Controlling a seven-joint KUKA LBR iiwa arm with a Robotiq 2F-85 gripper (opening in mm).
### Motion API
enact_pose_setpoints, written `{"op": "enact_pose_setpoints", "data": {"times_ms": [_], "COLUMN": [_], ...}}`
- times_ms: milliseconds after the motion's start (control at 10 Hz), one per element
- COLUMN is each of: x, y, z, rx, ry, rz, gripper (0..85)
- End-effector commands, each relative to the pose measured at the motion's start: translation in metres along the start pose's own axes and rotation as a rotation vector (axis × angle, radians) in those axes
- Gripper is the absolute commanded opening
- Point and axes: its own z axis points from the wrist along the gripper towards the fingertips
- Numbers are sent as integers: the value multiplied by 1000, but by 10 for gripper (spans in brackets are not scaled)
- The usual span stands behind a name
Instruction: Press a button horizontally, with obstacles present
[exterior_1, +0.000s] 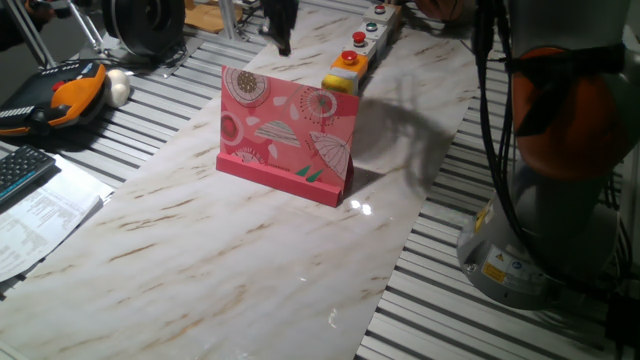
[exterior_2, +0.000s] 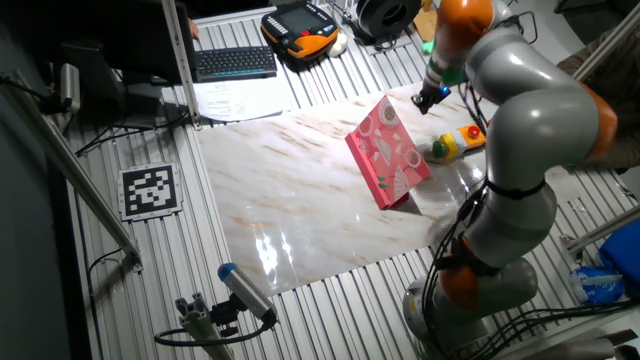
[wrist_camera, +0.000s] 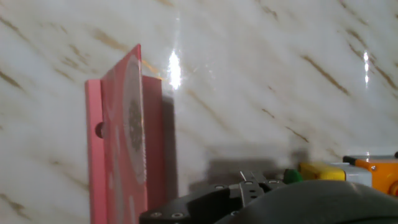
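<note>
One fixed view: pink board (exterior_1: 288, 135) upright mid-counter (exterior_1: 200, 260); button (exterior_1: 347, 62) just behind board's far right corner, at end of grey strip (exterior_1: 372, 35). Pincer (exterior_1: 281, 35) dark, hanging above far counter edge, well apart from button.

Other fixed view: pincer (exterior_2: 428, 96) beyond board (exterior_2: 390, 150), near button (exterior_2: 472, 133), no contact.

Hand view: board (wrist_camera: 121, 137) edge-on; finger state: cannot tell.

Judgement: press not done; approach remains.
</note>
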Motion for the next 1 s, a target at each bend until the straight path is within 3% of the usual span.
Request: {"op": "enact_pose_setpoints", "data": {"times_ms": [0,100,300,400,600,900], "x": [6,13,15,15,16,20], "y": [-1,-3,-6,-9,-12,-15], "z": [8,17,27,34,52,71], "rx": [23,52,57,52,6,-2], "ry": [-16,-11,-14,-17,-6,0], "rz": [-21,-33,-45,-54,-53,-48], "gripper": [0,0,0,0,0,0]}}
